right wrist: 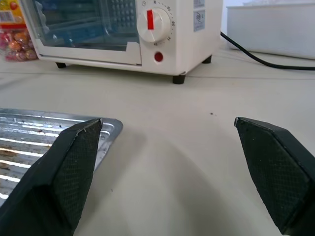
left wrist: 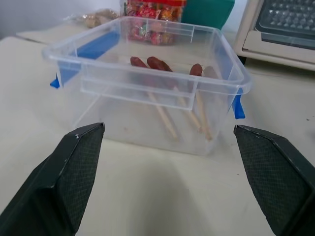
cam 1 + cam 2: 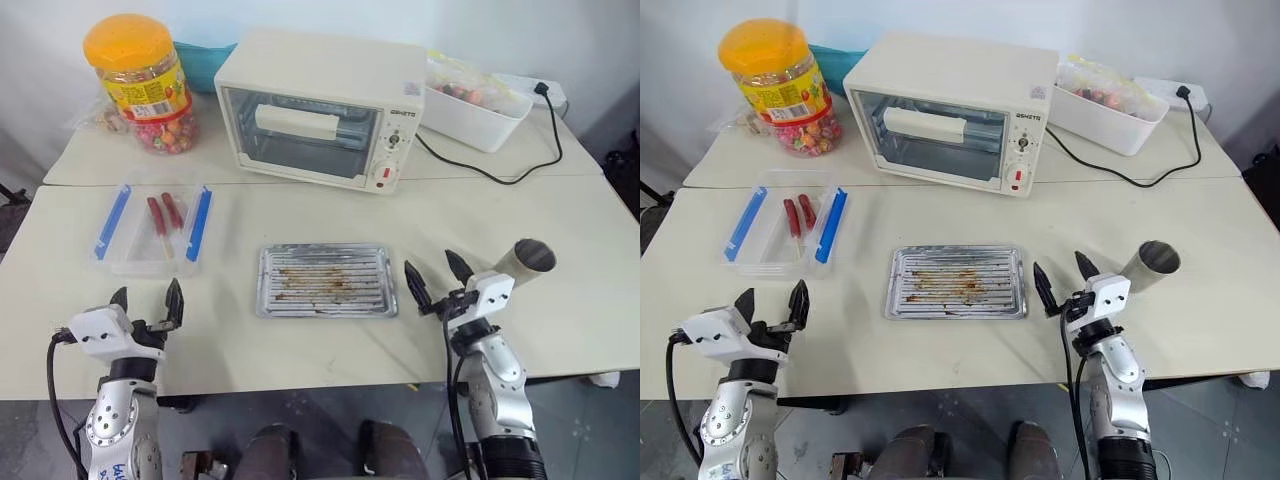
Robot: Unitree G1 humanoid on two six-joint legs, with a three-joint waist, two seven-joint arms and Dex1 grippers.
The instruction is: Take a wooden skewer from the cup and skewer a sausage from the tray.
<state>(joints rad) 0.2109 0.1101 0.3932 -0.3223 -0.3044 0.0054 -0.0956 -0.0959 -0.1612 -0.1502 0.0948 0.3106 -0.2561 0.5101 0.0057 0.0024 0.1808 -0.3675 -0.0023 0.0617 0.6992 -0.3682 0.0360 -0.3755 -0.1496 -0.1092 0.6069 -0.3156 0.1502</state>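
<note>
Left eye view, table: pale top carrying everything; you have both arms low at its near edge.
Oven: white toaster oven at the back, door closed, not part of this job.
Tray: silver ribbed tray, centre of the table, grease-stained and bare. You will find no sausage lying on it.
Box: clear box with blue clips, left of the tray. Two or three sausages lie inside, each seemingly already on a wooden stick, so check which sausage you are meant to take.
Jar: orange-lidded candy jar, back left, leave it.
Cup: grey-tan cup just beyond your right arm, tilted with its dark mouth toward the far right. You cannot tell from here whether any skewers are in it.
Left gripper: jaws spread wide, holding nothing, aimed at the box.
Right gripper: jaws spread wide, holding nothing, between the tray's right edge and the cup.
Handling: a skewer is likely light, thin, stiff and easy to snap or roll, so pinch it near mid-length. A sausage is probably soft and greasy; steady it and push along its long axis.
</note>
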